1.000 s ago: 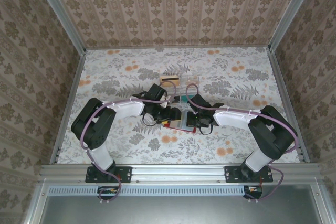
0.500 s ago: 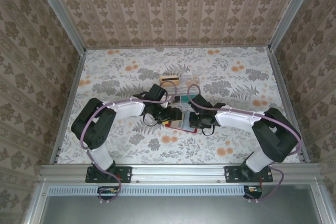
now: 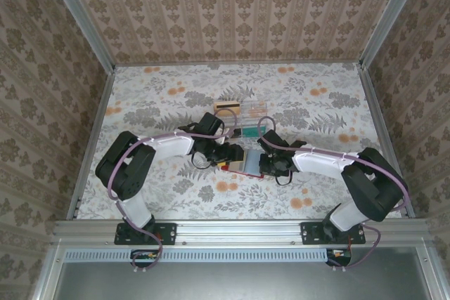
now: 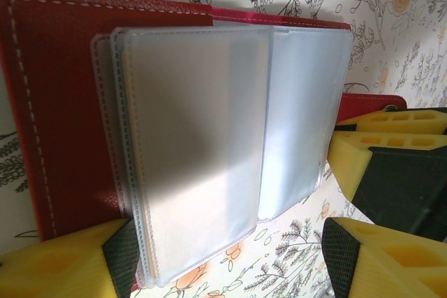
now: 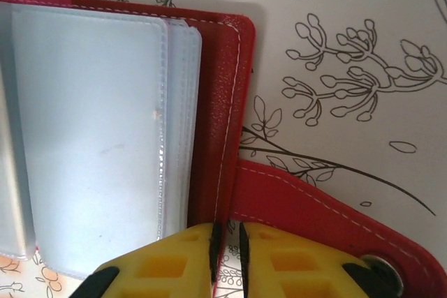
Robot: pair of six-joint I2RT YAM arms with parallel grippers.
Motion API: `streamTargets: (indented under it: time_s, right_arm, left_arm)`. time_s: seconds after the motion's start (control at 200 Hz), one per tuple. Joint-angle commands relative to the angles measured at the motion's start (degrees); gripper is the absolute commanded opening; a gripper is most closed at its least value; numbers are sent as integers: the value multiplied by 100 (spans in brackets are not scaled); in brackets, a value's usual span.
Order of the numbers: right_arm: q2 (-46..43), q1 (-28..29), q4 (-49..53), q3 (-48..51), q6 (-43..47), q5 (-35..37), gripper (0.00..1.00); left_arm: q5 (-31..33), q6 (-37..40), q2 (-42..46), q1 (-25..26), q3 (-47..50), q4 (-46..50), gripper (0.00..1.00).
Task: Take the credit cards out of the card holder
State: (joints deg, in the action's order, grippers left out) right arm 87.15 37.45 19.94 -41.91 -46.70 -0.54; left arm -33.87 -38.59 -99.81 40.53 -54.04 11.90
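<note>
The card holder (image 3: 244, 162) lies open on the flowery surface (image 3: 323, 103), in the middle, between the two arms. It is red. Its clear plastic pockets (image 4: 300, 116) are fanned out on top of it.

The right gripper (image 5: 227, 246) has its two yellow fingers slightly apart on the red edge of the card holder. It is just beside the little closing tab (image 5: 314, 200). I think this pins the holder down. The left gripper (image 4: 229, 249) has its fingers wide apart, one on each side of the pockets' near edge. It holds nothing.

A whitish card (image 4: 195, 151) seems to sit inside the front pocket. The pocket is cloudy, so it is hard to be sure. A tan card (image 3: 226, 107) with a dark stripe lies on the clear tray (image 3: 252, 121) farther back.

The cards look thin, light and stiff, and they are likely smooth and slippery. The pockets look soft and floppy, so they may bend or lift along with a card. The best place to hold is a bare card edge at the open side of a pocket. I cannot tell which side that is. The holder looks light too, so it could slide if the red cover is let go.
</note>
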Motion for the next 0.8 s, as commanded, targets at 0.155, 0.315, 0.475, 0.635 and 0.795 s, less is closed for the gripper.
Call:
streamTargets:
  time_s: [0.155,0.315,0.475,0.635,0.795]
  right_arm:
    - [388,-19,-316,95,-81,-264,19]
    - [385,-19,-344,104,-84,-296,18]
    - [381,-19,-337,122,-94,-293,18]
    - [381,-19,-333,131,-93,-297,18]
    - [388,-20,-334,140,-94,-293,18]
  left_arm:
    - [-262,20,-83,77,35,-221,73]
    - [-444,-8,-42,113,65,-335,72]
    - [-445,-8,76,112,74,-346,72]
    - [-419,-3,204,108,39,-303,72]
    - [-436,-41,336,117,34,-361,70]
